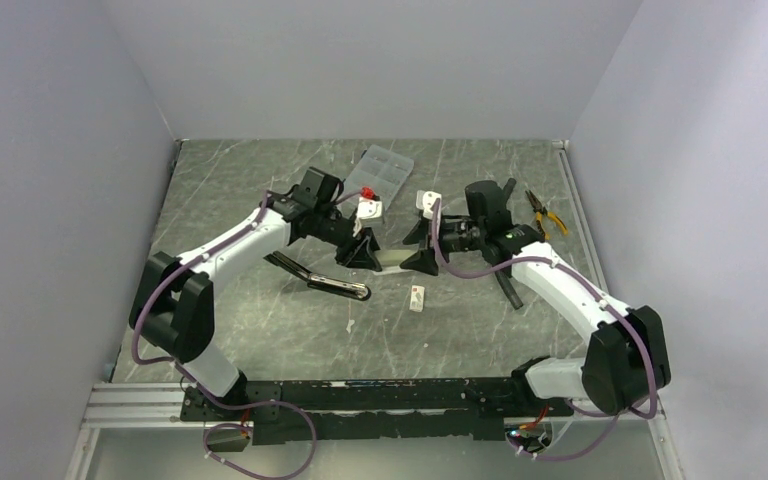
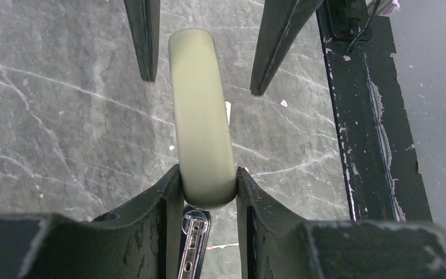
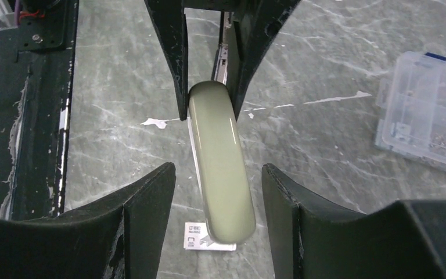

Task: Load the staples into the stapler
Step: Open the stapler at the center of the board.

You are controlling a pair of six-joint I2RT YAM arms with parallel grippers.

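Stapler (image 2: 200, 116), pale green top, is held above the table (image 3: 325, 145), clamped at one end between the left gripper's (image 2: 208, 180) fingers. Its other end is straddled by the right gripper (image 3: 218, 174), fingers apart, gaps visible either side. A white staple box (image 3: 209, 243) is seen lying just beneath the stapler.

Smooth, glossy pale-green plastic on the stapler (image 3: 220, 168) top, with a soft sheen along its length; bright, mirror-like metal on the black object on the table below. Matt black plastic on the left gripper (image 2: 208, 180) and right gripper (image 3: 218, 171), scuffed whitish at the edges. Grey, marble-patterned table (image 2: 64, 116), matt, scratched and flecked with white. Clear, shiny plastic on the compartment case (image 3: 424, 110). Matt white cardboard on the staple box (image 3: 193, 244). Black paint on the rail (image 2: 377, 133), chipped and worn to pale patches
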